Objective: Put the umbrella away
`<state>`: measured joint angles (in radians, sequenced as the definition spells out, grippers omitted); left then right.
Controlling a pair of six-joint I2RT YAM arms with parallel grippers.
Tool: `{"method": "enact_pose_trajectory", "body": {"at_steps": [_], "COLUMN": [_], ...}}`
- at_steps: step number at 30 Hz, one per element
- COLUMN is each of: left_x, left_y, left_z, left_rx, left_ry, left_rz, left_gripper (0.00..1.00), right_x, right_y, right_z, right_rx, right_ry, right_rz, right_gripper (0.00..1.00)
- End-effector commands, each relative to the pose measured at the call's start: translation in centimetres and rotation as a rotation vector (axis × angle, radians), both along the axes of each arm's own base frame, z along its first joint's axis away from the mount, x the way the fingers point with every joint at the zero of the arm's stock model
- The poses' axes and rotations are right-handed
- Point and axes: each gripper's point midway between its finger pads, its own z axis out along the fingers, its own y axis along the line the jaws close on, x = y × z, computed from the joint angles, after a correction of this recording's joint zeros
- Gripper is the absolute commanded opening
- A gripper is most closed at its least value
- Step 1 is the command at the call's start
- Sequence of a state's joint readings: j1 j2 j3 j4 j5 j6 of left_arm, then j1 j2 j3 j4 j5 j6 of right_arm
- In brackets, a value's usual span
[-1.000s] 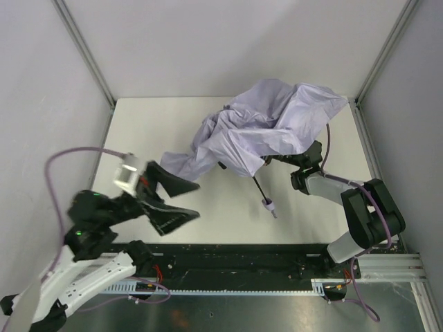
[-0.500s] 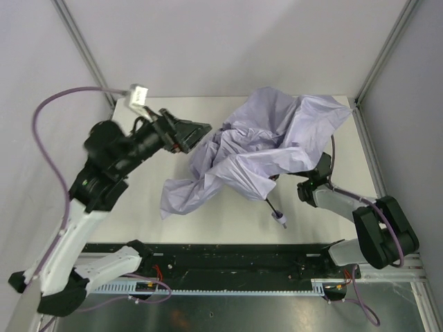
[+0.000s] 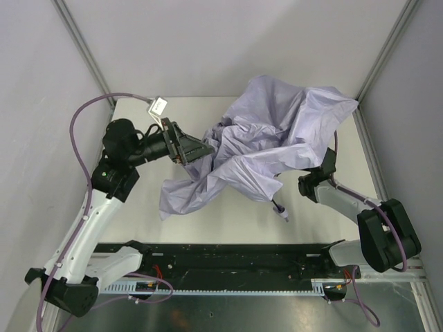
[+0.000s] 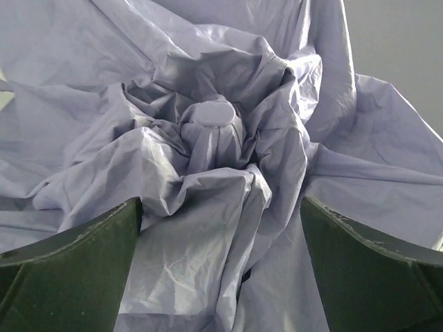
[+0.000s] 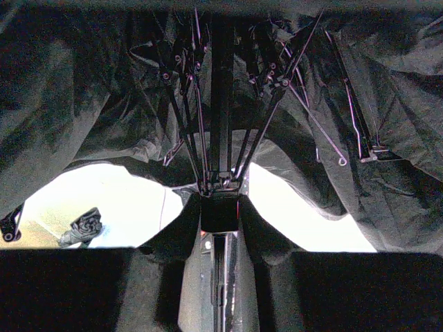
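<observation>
We judge the canopy-collapsing step is underway. Our left gripper (image 3: 202,149) faces the crown of the umbrella (image 3: 277,138), jaws apart, so it should next close there. The umbrella is held half-folded above the desk (image 3: 208,225), right of centre. Our right gripper (image 5: 220,290) straddles the shaft beneath; its jaws are closed on it.

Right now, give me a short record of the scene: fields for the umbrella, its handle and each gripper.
umbrella: canopy crumpled, partly collapsed, over the table, slightly right of centre
handle: sticks out below the canopy, toward the near edge
left gripper: open, fingers either side of the canopy's top cap
right gripper: under the canopy, shaft between its fingers; closed on it
</observation>
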<state>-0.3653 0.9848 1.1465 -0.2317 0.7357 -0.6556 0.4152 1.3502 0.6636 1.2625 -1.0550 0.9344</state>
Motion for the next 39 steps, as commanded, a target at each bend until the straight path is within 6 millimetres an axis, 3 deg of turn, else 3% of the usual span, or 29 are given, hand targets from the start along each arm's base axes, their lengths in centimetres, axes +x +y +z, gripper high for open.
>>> {"method": "enact_pose_trajectory", "body": {"at_steps": [1,4,11,17,19,22,29,31,33,35,39], "left_x": [-1.1,0.1,0.7,2.4,2.5,2.7,2.7,2.5,2.4,2.4,2.6], "left_y": [-1.1,-2.0,-4.2,-5.1,-5.6,-6.1,-5.6,-5.2,-4.8,-4.3,-3.0], "left_z": [1.3,0.7,2.7,2.2,2.5,2.7,3.2,3.4,3.7,3.9,4.4], "left_rx": [-0.048,-0.058,-0.183,-0.212,-0.230,-0.239,-0.262,-0.274,-0.285,-0.297,-0.330], "left_ry": [-0.071,-0.031,-0.040,0.024,0.029,0.019,-0.036,-0.051,-0.065,-0.072,-0.058], "left_rz": [-0.103,-0.090,-0.147,-0.118,-0.139,-0.157,-0.121,-0.101,-0.079,-0.053,0.004], "left_gripper": [0.99,0.99,0.99,0.99,0.95,0.75,0.13,0.03,0.01,0.00,0.00], "right_x": [-0.7,-0.9,-1.4,-2.0,-2.2,-2.5,-1.3,-0.5,0.6,1.6,2.0], "right_y": [0.0,0.2,1.0,1.4,1.7,1.9,2.2,2.3,2.2,1.8,0.2], "right_z": [4.3,4.4,4.1,3.9,3.6,3.4,2.9,2.1,1.4,0.5,-0.7], "right_rx": [0.095,0.093,0.065,0.037,0.021,0.000,-0.043,-0.084,-0.122,-0.158,-0.169], "right_ry": [-0.205,-0.211,-0.222,-0.244,-0.247,-0.254,-0.182,-0.133,-0.091,-0.037,0.049], "right_rz": [0.009,0.029,0.077,0.114,0.121,0.122,0.038,-0.024,-0.119,-0.231,-0.386], "right_gripper": [0.00,0.00,0.00,0.00,0.00,0.00,0.00,0.17,0.43,0.59,0.76]}}
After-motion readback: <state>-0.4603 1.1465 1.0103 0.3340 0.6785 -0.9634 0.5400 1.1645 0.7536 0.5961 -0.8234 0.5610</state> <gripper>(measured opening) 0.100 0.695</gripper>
